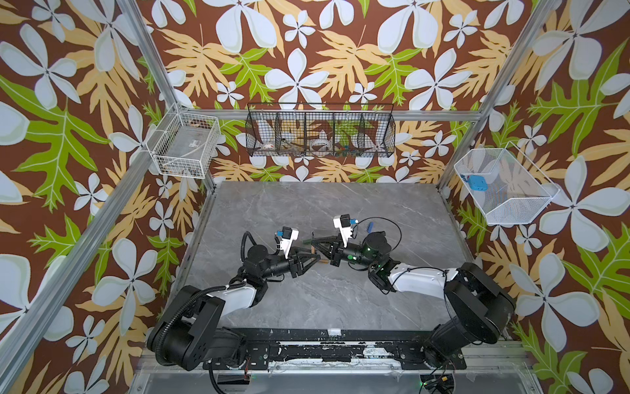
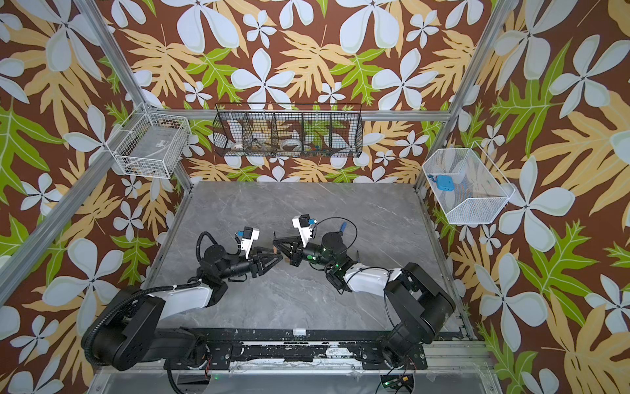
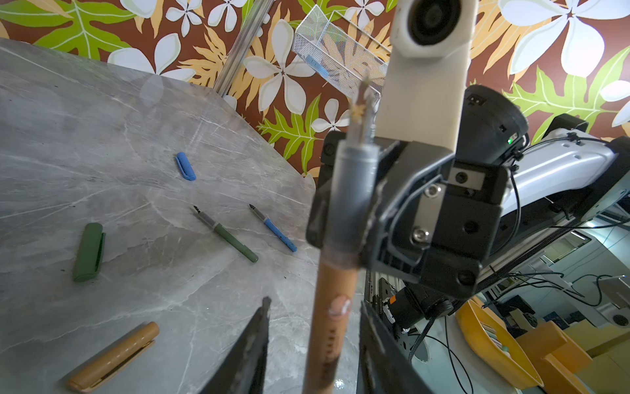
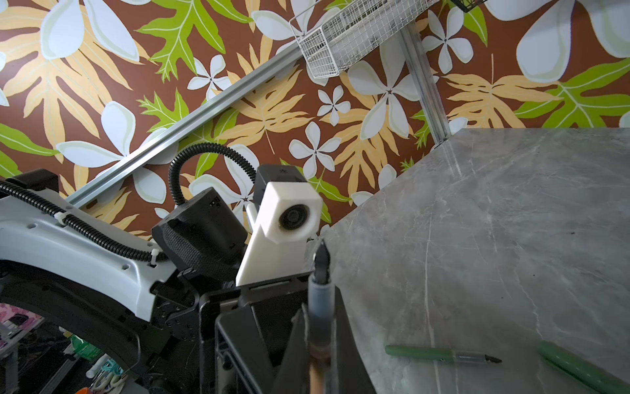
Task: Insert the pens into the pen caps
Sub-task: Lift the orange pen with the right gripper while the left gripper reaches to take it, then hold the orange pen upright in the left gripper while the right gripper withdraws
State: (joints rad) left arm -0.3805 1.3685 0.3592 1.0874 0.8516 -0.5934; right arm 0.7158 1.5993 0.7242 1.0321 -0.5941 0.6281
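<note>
Right fingers [image 4: 289, 354] pinch orange-brown pen [image 3: 327, 324]; left fingers [image 3: 245, 354] straddle barrel, wrists facing.

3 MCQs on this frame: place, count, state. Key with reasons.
1. Where is the thin orange-brown pen? A) lying among the caps B) standing in a cup C) held aloft between both hands
2. How many short plastic caps does the left wrist view show on the grey marble-pattern table? A) three B) one C) five
3. The right hand is: A) open, empty B) shut on the orange-brown pen C) shut on a cap
Key: C, right hand grips it, open left hand flanks its barrel; A, blue cap, green cap, orange-brown cap; B, it pinches the pen's grey section.
</note>
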